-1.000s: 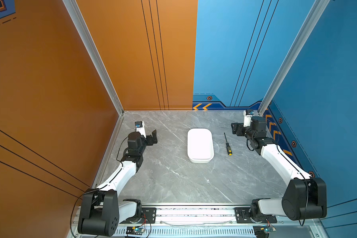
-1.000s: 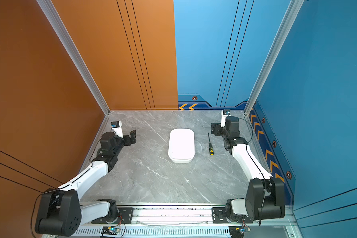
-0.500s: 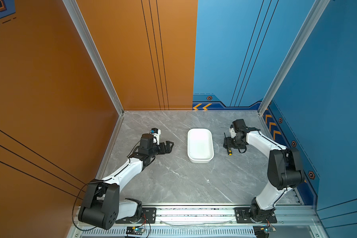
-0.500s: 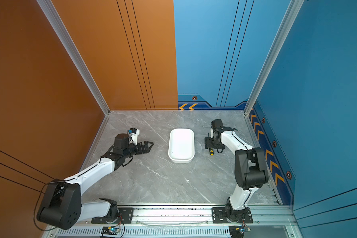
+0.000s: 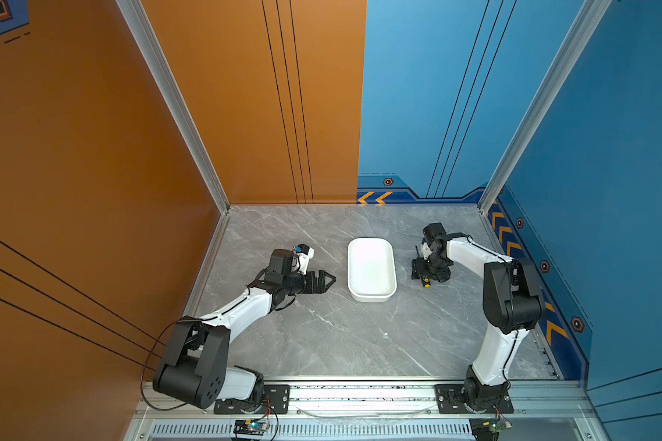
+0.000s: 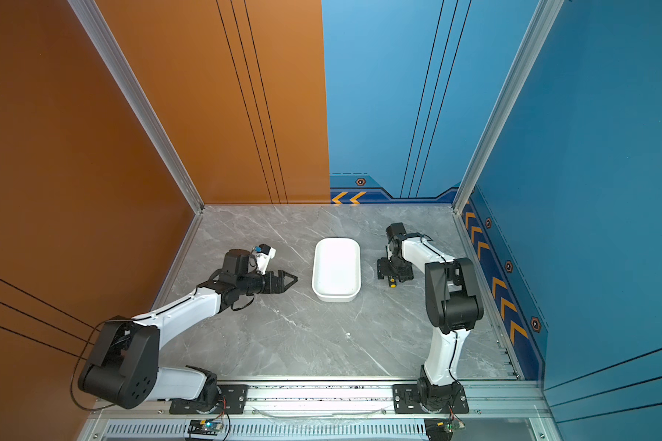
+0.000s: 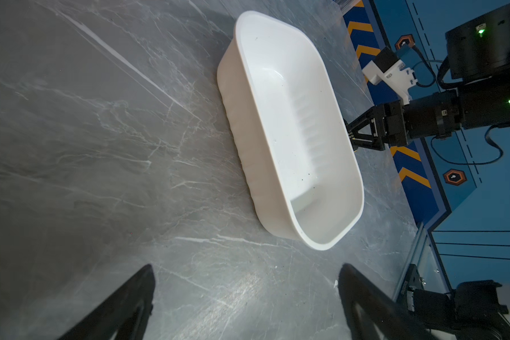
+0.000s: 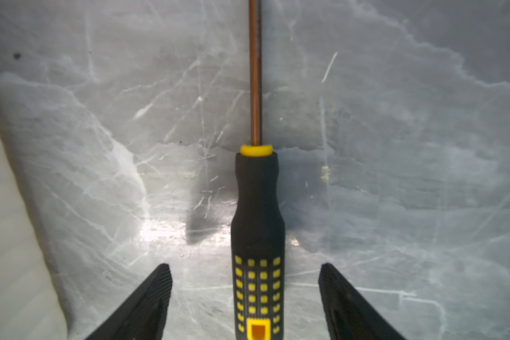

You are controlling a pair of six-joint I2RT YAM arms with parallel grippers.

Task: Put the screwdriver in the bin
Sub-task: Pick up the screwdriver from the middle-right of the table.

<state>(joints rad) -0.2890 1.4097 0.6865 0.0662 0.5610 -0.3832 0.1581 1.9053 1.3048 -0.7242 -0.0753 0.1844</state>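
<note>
Both top views: a grey marbled table point(image 5: 322, 336) sits inside an enclosure with orange walls on the left and blue walls on the right. A white bin point(image 5: 370, 267) point(image 6: 336, 267) lies near the middle of the table, its long side running from near to far. Nothing is inside it. The screwdriver point(image 5: 425, 283) point(image 6: 391, 282) lies flat on the table just right of the bin, outside it. Its thin shaft points to the far side and its yellow end cap points to the near side. The right gripper point(image 5: 421, 273) point(image 6: 388, 273) is lowered over the handle and hides most of it. From above, the width of its jaws cannot be made out. The left gripper point(image 5: 329, 282) point(image 6: 292, 281) is low over the table to the left of the bin, pointing at it, apart from it, jaws spread and holding nothing.

Left wrist view: two black fingers point(image 7: 130, 303) of the left gripper point(image 7: 245, 300) stand wide apart over bare table. The empty bin point(image 7: 292, 132) lies beyond them. Past the bin's far wall, the right gripper point(image 7: 362, 135) reaches down to the table.

Right wrist view: the screwdriver point(image 8: 258, 220) lies on the table between the ribbed fingers point(image 8: 150, 300) of the right gripper point(image 8: 244, 268). The jaws are apart, with clear table on both sides of the black, yellow-dotted handle, so nothing is gripped. A blurred white wall of the bin point(image 8: 0, 235) fills one edge.
</note>
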